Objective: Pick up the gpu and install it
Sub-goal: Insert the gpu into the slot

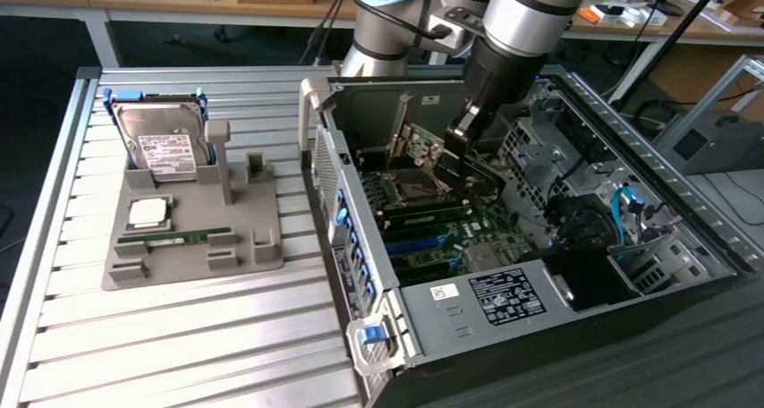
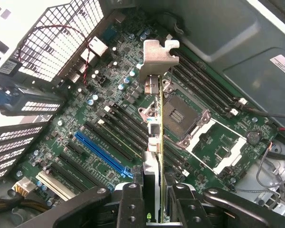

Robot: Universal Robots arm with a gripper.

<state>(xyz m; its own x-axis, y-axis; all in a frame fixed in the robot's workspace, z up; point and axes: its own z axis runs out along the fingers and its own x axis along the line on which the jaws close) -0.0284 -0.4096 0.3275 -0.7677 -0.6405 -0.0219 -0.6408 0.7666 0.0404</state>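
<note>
Mobo [image 2: 109, 137] under gpu [image 2: 155, 59] in pincer [image 2: 156, 205]; edges prob. clear.

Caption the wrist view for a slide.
Claw holding the gpu edge-on over the motherboard inside the computer case.

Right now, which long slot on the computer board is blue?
Just one, the blue slot; the other long slots are black, except one cream slot.
</note>
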